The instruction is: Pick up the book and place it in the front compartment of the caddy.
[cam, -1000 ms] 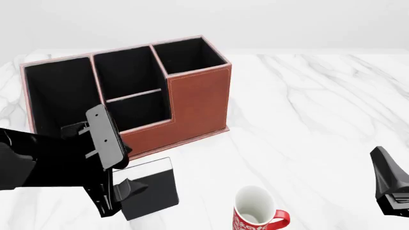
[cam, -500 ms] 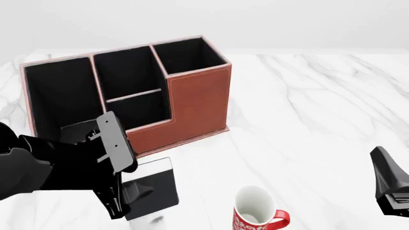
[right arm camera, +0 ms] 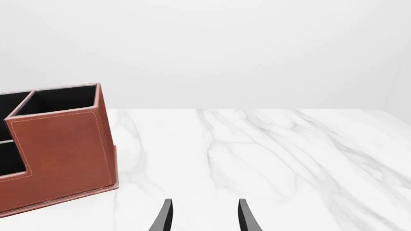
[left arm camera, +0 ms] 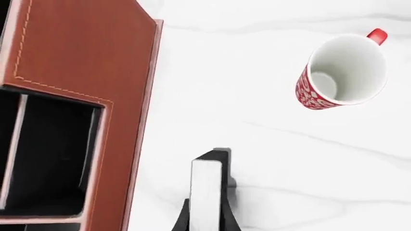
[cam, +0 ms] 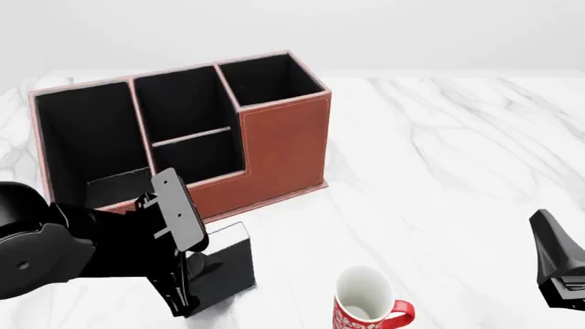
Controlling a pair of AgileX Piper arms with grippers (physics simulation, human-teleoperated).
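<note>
The black book [cam: 227, 264] is clamped between the fingers of my left gripper [cam: 188, 279], just in front of the caddy's low front wall. In the left wrist view its white page edge [left arm camera: 206, 192] faces the camera, with a dark finger [left arm camera: 182, 219] on either side. The reddish-brown caddy [cam: 283, 140] with its black compartments stands at the back left; it also shows in the left wrist view [left arm camera: 83, 57] and the right wrist view [right arm camera: 61, 154]. My right gripper [right arm camera: 204, 219] is open and empty, low at the right edge of the front view [cam: 557, 267].
A red-and-white mug [cam: 368, 305] stands upright on the white marble table [cam: 457, 151], to the right of the book; it also shows in the left wrist view [left arm camera: 343, 72].
My left arm has moved right and a little to the front, closing on the book, and the book has only turned a little. The right arm has not moved.
</note>
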